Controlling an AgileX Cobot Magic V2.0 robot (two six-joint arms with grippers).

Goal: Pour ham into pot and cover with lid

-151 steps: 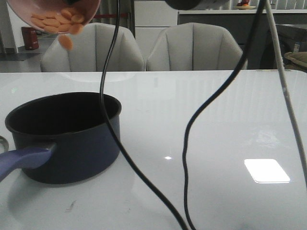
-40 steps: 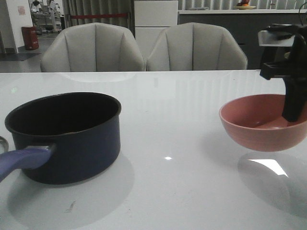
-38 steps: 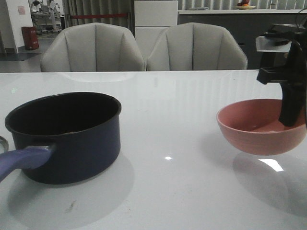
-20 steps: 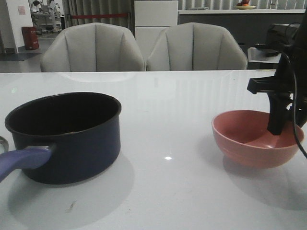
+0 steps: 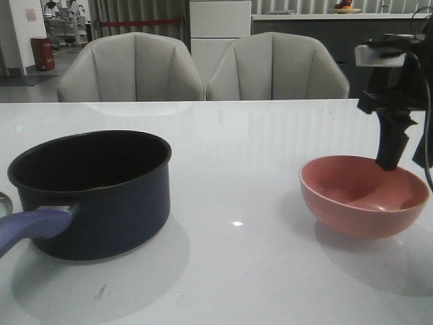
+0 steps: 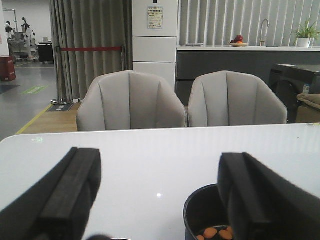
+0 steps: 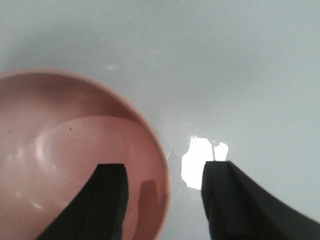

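Observation:
The dark navy pot with its purple-blue handle stands at the table's front left. Its inside looks black in the front view, where the ham is hidden. The left wrist view shows orange ham slices on the pot's bottom. A silver sliver at the far left edge may be the lid, the rest of which is out of view. My right gripper is open just above the empty pink bowl, its jaws astride the bowl's rim. My left gripper is open and empty.
Two grey chairs stand behind the table's far edge. A bright light patch reflects off the glossy white tabletop beside the bowl. A cable hangs by the right arm.
My right gripper lowered the emptied pink bowl onto the table at the right, let go of it and rose slightly. The ham is in the pot.

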